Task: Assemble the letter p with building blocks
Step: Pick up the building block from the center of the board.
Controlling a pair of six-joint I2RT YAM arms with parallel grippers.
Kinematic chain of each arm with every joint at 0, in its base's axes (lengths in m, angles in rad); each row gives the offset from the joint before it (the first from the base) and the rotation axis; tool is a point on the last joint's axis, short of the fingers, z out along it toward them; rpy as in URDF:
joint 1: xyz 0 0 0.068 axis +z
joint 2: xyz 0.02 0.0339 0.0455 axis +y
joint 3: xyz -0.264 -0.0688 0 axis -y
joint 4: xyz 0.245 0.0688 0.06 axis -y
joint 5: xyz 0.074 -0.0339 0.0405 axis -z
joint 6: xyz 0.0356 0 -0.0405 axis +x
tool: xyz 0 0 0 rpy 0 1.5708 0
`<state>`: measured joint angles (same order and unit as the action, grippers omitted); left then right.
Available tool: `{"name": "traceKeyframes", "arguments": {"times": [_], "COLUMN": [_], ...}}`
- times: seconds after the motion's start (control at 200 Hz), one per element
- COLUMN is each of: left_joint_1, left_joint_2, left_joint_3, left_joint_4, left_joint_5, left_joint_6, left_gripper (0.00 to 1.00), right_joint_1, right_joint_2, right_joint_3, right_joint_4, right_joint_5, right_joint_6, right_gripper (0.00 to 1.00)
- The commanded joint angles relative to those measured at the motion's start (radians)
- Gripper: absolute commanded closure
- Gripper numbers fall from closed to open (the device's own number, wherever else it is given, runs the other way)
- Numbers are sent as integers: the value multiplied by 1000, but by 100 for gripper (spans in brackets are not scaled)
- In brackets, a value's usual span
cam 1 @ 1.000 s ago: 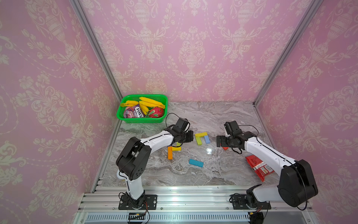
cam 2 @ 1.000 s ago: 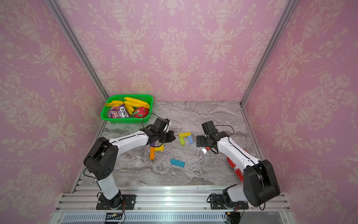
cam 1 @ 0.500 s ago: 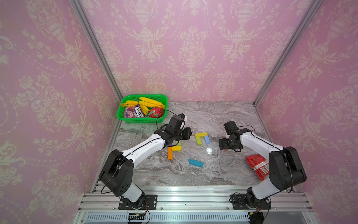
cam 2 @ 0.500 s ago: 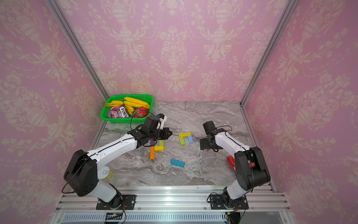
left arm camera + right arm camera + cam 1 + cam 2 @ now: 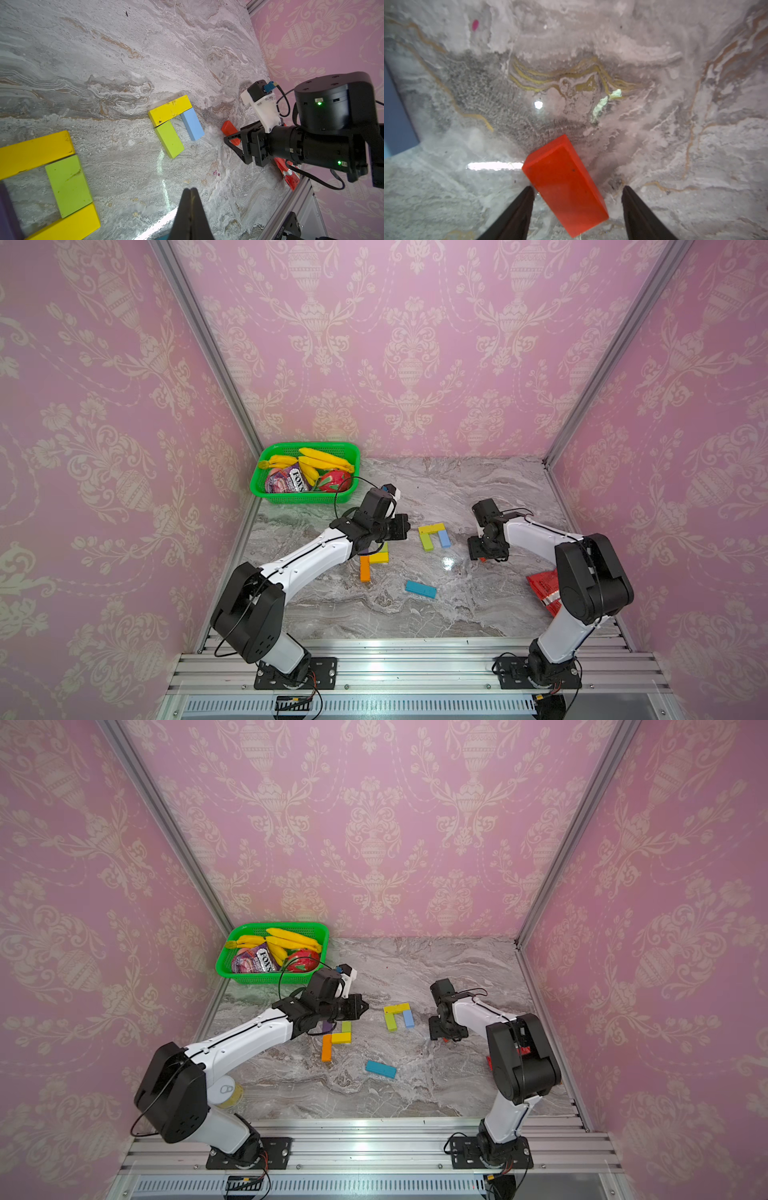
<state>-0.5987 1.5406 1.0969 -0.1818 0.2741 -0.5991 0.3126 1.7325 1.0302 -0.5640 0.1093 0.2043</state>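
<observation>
Call it about halfway; your right end effector (image 5: 577,188) is down at the counter (image 5: 457,614), jaws spread to either side of the red block (image 5: 564,182), nothing pinched yet (one finger sits right at the block's edge, the other stands clear). Your left end effector (image 5: 190,192) hangs pressed together and empty. Between the arms, the far yellow block (image 5: 170,110), far lime green block (image 5: 169,139) and light blue block (image 5: 192,124) touch in a three-sided bowl, open on one side; I'd say it lacks a closing bar and a tail. The teal block (image 5: 420,589) lies loose, well apart. By your left arm, yellow, lime, purple block (image 5: 8,207) and orange block (image 5: 365,568) already read like a p, partly hidden.
</observation>
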Motion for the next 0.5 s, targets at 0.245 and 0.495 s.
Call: {"name": "traceKeyframes", "arguments": {"times": [0.245,0.495], "left_joint_1": [0,0], "left_joint_2": [42,62], "left_joint_3": [40,48], "left_joint_4": [-37,-36], "left_joint_5": [-12,-1], "left_joint_6": [28,29], "left_gripper": [100,100], "right_joint_1": [-1,-1], "right_joint_2": [46,26], "right_joint_3": [2,-24], "right_joint_4": [-17,-30], "right_joint_5": [6,8], "right_joint_6": [-4,6], "right_gripper": [58,73]}}
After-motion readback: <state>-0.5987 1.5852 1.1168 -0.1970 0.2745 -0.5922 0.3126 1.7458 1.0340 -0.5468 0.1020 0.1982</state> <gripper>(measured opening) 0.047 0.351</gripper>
